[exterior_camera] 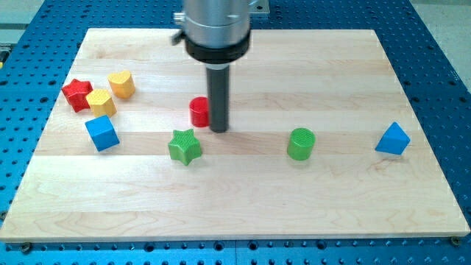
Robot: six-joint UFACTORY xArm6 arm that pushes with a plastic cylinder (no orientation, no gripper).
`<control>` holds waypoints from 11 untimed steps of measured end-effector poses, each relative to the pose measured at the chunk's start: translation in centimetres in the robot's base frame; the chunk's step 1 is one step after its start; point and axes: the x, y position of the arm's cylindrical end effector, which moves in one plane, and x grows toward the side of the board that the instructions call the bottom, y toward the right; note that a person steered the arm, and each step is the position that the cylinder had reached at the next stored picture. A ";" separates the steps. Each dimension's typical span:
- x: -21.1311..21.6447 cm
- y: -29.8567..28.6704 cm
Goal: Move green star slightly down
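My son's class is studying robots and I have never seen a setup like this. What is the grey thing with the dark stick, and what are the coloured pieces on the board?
It is a robot arm seen by one camera. It has no hand and holds nothing: it ends in a dark rod, and my tip slides on the wooden board to push blocks. The tip stands beside the red cylinder, just above and to the right of the green star. Further right are a green cylinder and a blue block. At the view's left sit a red star, two yellow blocks and a blue cube.
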 end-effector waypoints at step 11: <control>3.4 -18.0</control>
